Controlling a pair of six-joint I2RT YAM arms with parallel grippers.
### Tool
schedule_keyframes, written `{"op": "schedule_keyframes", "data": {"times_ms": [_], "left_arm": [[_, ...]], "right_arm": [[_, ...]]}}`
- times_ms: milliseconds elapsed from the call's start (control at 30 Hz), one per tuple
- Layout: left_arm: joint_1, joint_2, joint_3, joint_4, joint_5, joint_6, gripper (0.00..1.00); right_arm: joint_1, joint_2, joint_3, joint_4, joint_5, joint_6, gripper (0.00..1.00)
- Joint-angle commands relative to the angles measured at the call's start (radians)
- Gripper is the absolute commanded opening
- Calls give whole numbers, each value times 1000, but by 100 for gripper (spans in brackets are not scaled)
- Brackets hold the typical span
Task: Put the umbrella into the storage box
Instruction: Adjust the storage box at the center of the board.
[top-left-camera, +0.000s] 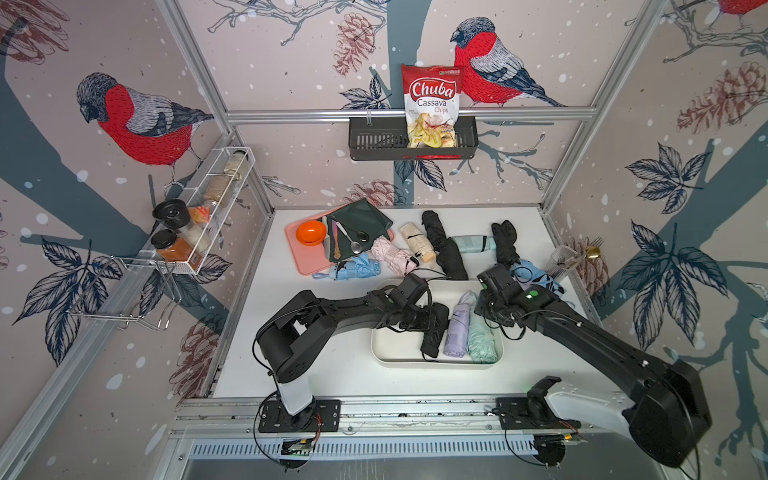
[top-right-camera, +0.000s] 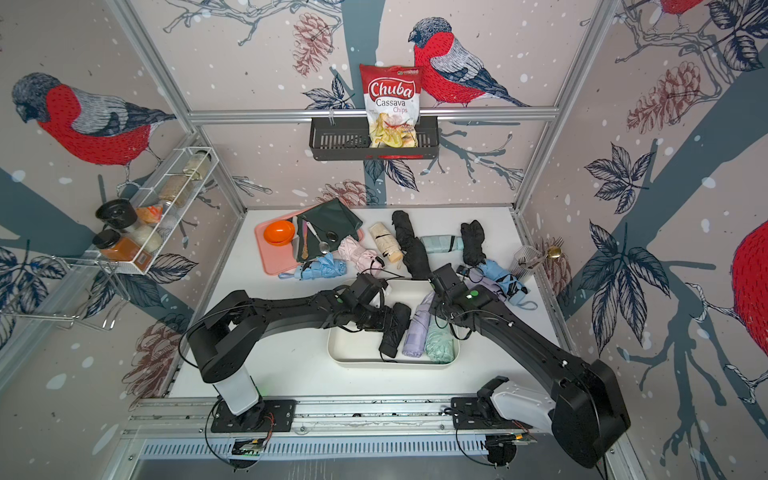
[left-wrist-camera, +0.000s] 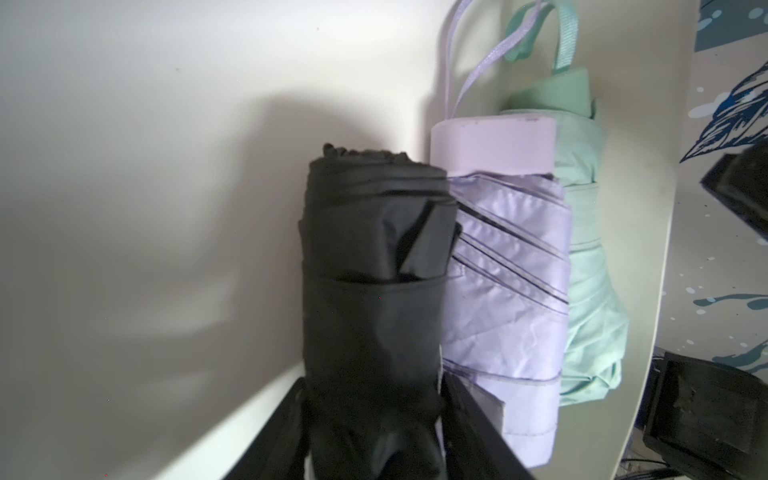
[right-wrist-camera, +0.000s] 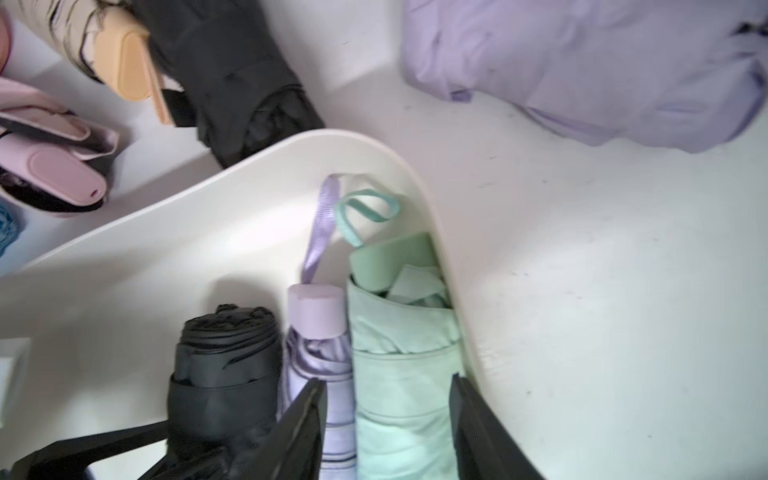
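Where the storage box (top-left-camera: 415, 360) sits on the near-centre of the white table (top-left-camera: 332, 374), three folded umbrellas lie side by side inside it. All three run far-to-near. The black umbrella (top-left-camera: 432, 336) is the leftmost, the lilac umbrella (top-left-camera: 456, 332) is in the middle, and the mint umbrella (top-left-camera: 482, 340) lies against the right wall. Each umbrella touches its neighbour. The left half of the box floor is bare.

The left gripper (left-wrist-camera: 374, 380) straddles the black umbrella, with one finger on each side of the fabric. The left wrist view does not show whether the pads press on it, so the grip cannot be told.

The right gripper (right-wrist-camera: 387, 380) straddles the mint umbrella with its jaws parted. One finger lies over the lilac umbrella, and a gap shows between that finger and the mint fabric. This gripper holds nothing.

Beyond the far rim of the box, further folded umbrellas lie loose on the table. They include a pink umbrella (top-left-camera: 390, 255), a beige umbrella (top-left-camera: 417, 243) and a light blue umbrella (top-left-camera: 357, 266).

A pink tray (top-left-camera: 299, 249) at far left carries an orange bowl (top-left-camera: 311, 232).

On the back wall, a black slotted basket (top-left-camera: 374, 141) holds a chips bag (top-left-camera: 432, 104).
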Motion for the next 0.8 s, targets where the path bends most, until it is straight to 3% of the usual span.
{"op": "schedule_keyframes", "data": {"times_ms": [0, 267, 567, 767], "left_arm": [[-4, -9, 18, -4, 34, 29, 53], [-6, -5, 20, -30, 72, 43, 53], [-7, 11, 49, -38, 92, 51, 52], [0, 26, 58, -49, 84, 35, 48]], "right_arm": [[-35, -76, -44, -48, 4, -13, 52], [-68, -167, -171, 31, -123, -49, 53], [-63, -142, -232, 185, -223, -52, 36], [-34, -116, -227, 252, -224, -9, 33]]}}
